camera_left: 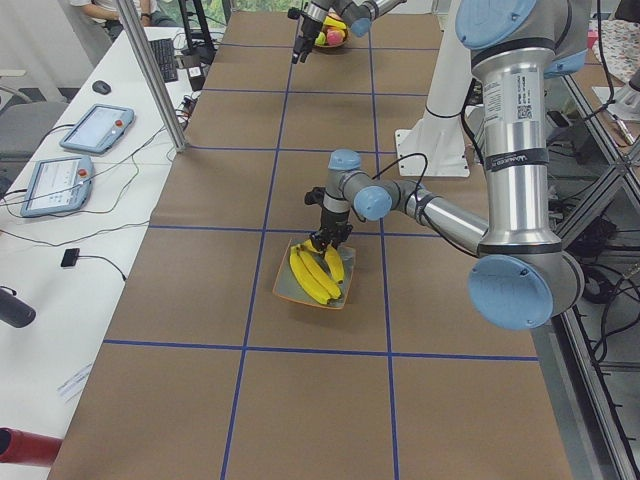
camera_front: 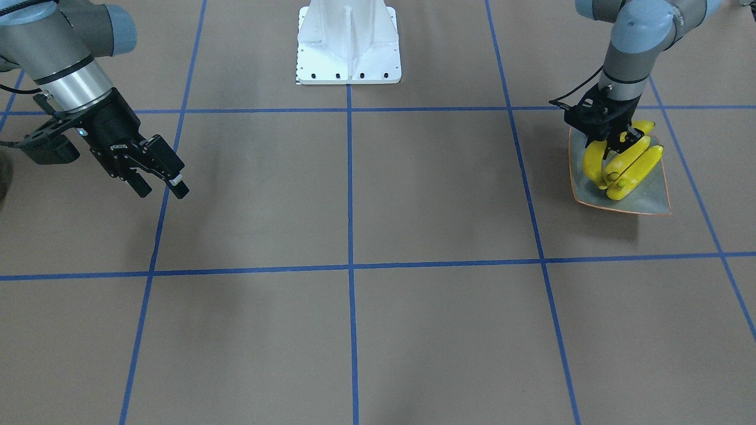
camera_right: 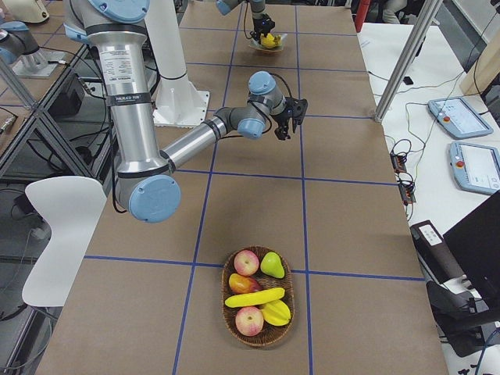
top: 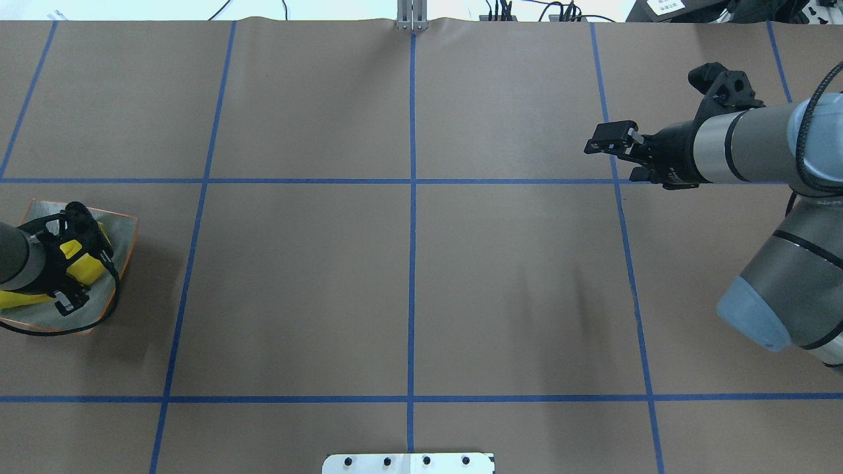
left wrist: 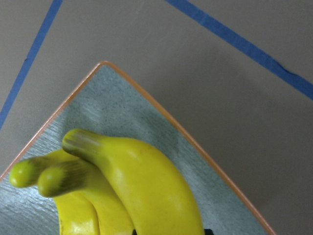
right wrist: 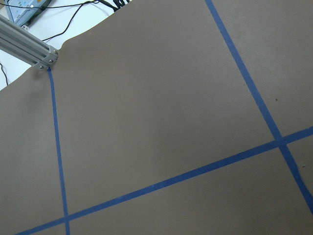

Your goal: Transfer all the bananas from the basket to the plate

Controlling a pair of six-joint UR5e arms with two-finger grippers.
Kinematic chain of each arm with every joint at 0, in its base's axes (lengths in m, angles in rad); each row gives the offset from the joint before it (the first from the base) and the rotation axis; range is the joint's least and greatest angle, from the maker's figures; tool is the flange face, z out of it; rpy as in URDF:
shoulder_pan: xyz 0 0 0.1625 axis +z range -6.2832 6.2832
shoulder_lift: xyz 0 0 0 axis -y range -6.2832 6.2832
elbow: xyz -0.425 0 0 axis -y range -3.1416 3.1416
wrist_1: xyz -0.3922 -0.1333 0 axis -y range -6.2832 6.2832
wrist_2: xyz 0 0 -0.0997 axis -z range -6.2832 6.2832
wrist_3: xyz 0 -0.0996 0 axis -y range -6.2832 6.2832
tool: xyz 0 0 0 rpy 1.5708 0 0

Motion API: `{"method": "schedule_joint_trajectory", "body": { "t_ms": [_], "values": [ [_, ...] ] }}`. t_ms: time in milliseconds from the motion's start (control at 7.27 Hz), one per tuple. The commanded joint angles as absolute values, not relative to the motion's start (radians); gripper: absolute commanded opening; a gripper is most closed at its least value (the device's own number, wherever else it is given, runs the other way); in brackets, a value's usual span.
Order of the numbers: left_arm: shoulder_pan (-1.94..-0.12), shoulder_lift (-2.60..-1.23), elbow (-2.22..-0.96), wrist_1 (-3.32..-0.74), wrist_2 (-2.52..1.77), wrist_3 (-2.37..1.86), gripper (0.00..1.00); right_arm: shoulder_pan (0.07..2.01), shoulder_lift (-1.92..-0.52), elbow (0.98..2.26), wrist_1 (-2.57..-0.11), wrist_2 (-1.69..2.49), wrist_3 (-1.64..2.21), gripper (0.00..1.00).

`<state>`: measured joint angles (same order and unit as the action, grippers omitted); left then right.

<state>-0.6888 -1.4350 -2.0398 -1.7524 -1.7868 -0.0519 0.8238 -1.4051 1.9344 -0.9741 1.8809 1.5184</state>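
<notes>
Left pincer (camera_front: 615, 147) pinches a banana (left wrist: 151, 191); settle it flat on the plate (camera_front: 649, 198) beside the others before releasing.

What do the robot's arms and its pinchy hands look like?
The left arm and right arm are shiny silver tubes joined by round pale blue caps. Each ends in a black two-finger claw: the left gripper and the right gripper, which has small white lettering. Black cables run along the wrists.
</notes>
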Motion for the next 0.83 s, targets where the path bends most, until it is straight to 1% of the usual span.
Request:
{"method": "schedule_joint_trajectory", "body": {
  "t_ms": [0,138,275,550,688],
  "values": [
    [-0.689,-1.436,-2.033,-1.753,-1.784,-0.051,0.57,0.824,-1.405,1.936,-0.974,1.881,1.52,1.0],
    [-0.689,-1.437,-2.033,-1.753,-1.784,-0.051,0.81,0.824,-1.405,1.936,-0.974,1.882,1.52,1.0],
    [-0.689,-1.448,-2.033,-1.752,-1.787,-0.052,0.96,0.825,-1.405,1.937,-0.973,1.885,1.514,1.0],
    [-0.69,-1.453,-2.051,-1.753,-1.819,-0.051,0.96,0.827,-1.405,1.942,-0.973,1.884,1.514,1.0],
    [-0.705,-1.477,-2.066,-1.744,-1.909,-0.063,0.98,0.844,-1.408,1.948,-0.976,1.87,1.513,1.0]
  ]
}}
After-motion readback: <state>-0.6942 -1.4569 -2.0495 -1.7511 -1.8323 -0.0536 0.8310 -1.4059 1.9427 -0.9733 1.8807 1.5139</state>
